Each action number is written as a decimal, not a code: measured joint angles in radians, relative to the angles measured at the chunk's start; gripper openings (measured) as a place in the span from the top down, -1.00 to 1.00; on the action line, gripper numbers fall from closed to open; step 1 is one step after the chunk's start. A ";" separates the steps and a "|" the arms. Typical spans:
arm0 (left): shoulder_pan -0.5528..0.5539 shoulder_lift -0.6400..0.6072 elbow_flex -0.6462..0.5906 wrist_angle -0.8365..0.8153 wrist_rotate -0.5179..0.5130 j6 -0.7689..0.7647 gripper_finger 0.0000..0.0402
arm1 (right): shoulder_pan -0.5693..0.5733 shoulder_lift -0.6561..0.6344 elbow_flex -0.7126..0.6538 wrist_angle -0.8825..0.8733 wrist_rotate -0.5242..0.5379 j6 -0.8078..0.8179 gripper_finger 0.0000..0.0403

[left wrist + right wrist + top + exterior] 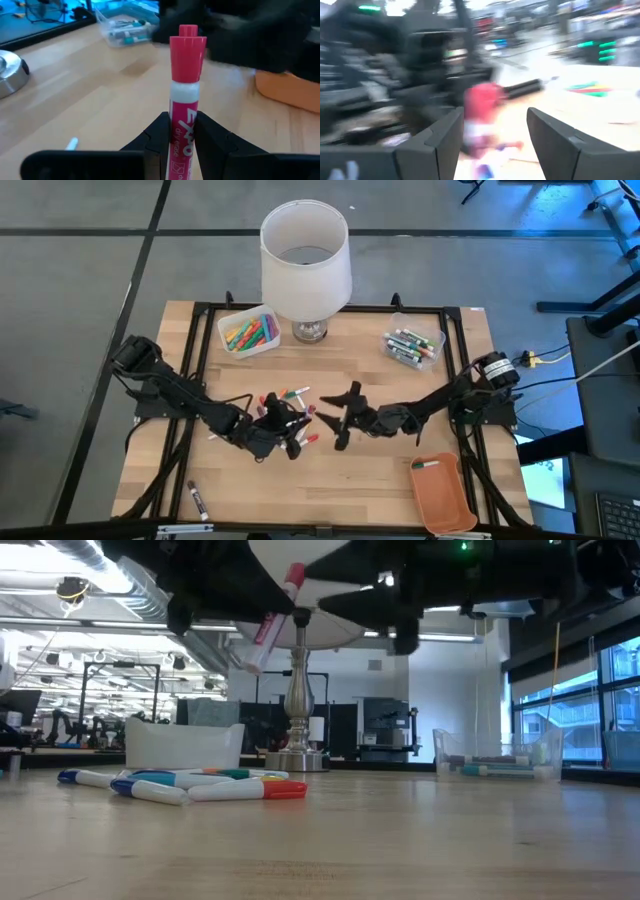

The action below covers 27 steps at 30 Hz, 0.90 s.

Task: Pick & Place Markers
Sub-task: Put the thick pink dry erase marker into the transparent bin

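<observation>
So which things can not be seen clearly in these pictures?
- Right wrist view: the red-capped marker is blurred, its label unreadable.
- High view: the marker pile is partly covered by the left gripper; no count possible.
- Low view: both arms are dark shapes, cut off by the top edge.
- Left wrist view: the right gripper is a dark blur.

Left arm reaching in from nine o'clock, left gripper (182, 140) raised near table centre, fingers (157, 135) clamped, right arm stretched in from three o'clock, right gripper (492, 135) facing it, jaws apart, seemingly gripping nothing
</observation>
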 joint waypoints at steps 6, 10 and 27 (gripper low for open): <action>0.003 0.000 0.000 0.000 -0.006 0.015 0.66 | 0.016 0.000 0.000 0.005 0.048 -0.009 -0.08; 0.003 0.000 0.000 0.000 -0.018 0.030 0.66 | -0.006 0.000 0.000 0.007 -0.085 0.020 -0.08; 0.021 0.000 0.000 0.107 0.069 0.182 0.66 | -0.077 0.000 0.002 -0.006 -0.293 -0.002 0.05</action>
